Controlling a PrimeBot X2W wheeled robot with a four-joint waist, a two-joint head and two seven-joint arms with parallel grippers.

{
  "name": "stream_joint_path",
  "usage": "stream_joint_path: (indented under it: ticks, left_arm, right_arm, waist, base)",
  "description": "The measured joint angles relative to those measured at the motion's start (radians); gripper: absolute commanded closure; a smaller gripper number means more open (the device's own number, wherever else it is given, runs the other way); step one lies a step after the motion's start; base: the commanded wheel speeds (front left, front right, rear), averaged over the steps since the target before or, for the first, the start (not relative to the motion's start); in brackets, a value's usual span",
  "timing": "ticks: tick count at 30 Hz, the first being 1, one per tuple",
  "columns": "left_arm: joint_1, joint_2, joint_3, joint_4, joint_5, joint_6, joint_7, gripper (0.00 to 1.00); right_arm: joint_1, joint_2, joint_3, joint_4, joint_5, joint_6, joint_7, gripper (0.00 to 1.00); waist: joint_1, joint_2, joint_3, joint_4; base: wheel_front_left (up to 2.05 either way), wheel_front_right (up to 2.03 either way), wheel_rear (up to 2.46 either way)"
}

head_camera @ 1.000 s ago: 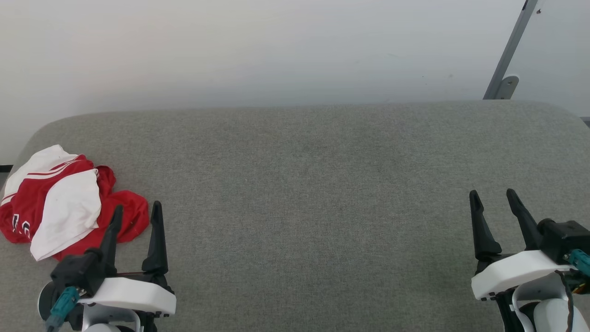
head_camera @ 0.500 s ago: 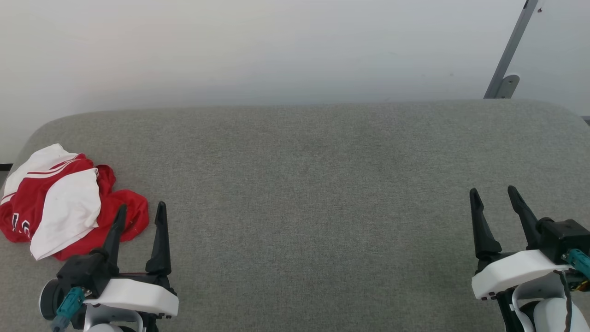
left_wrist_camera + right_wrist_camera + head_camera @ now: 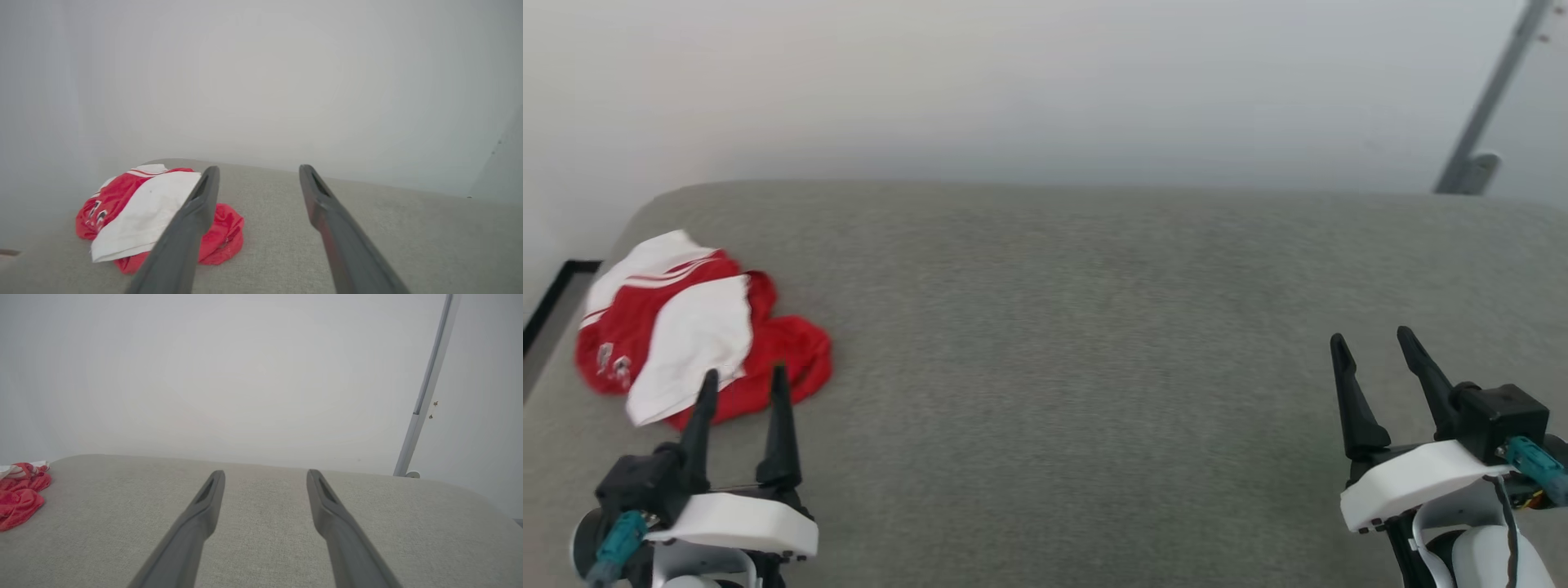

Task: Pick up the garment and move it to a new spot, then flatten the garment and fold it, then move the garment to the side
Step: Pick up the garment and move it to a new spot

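Observation:
The garment (image 3: 690,331), red with white sleeves and striped bands, lies crumpled at the left end of the grey cushioned surface (image 3: 1054,327). My left gripper (image 3: 743,374) is open just in front of it, fingertips level with the near red edge, nothing between them. In the left wrist view the garment (image 3: 143,208) lies ahead and to the left of the open left gripper (image 3: 258,169), its left finger crossing the red fabric. My right gripper (image 3: 1370,336) stands open and empty far to the right. In the right wrist view the right gripper (image 3: 265,473) is open and the garment (image 3: 20,494) shows at the far left edge.
A pale wall rises behind the surface. A grey metal pole (image 3: 1486,106) leans against it at the back right, also the pole (image 3: 429,388). A dark strip (image 3: 556,294) runs past the surface's left edge. Bare grey cushion stretches between the two grippers.
The head view has swung left, so the scene has shifted right in it. My left gripper now stands closer to the garment's near edge. The garment itself lies as before, and both grippers stay open.

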Motion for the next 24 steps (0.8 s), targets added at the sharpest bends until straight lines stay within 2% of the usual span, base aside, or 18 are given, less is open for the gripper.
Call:
stream_joint_path:
  ticks: [4, 17, 24]
  left_arm:
    - [-0.005, 0.001, 0.016, 0.004, -0.003, 0.015, 0.000, 0.00]
    - [0.032, 0.018, 0.075, -0.014, -0.042, 0.065, 0.025, 0.00]
    - [0.060, 0.016, 0.077, -0.034, -0.050, 0.076, 0.034, 0.00]
  right_arm:
    - [-0.001, -0.003, 0.023, -0.002, 0.000, 0.000, 0.007, 0.00]
    - [-0.027, 0.006, 0.114, 0.015, 0.026, 0.000, 0.016, 0.00]
    - [-0.028, 0.002, 0.117, 0.020, 0.032, 0.000, 0.017, 0.00]
  waist:
    - [0.0000, 0.0000, -0.004, 0.046]
    - [0.0000, 0.0000, -0.030, 0.276]
    - [-0.0001, 0.0000, -0.035, 0.355]
  base:
    - [0.00, 0.00, 0.00]
    - [0.00, 0.00, 0.00]
    - [0.00, 0.00, 0.00]
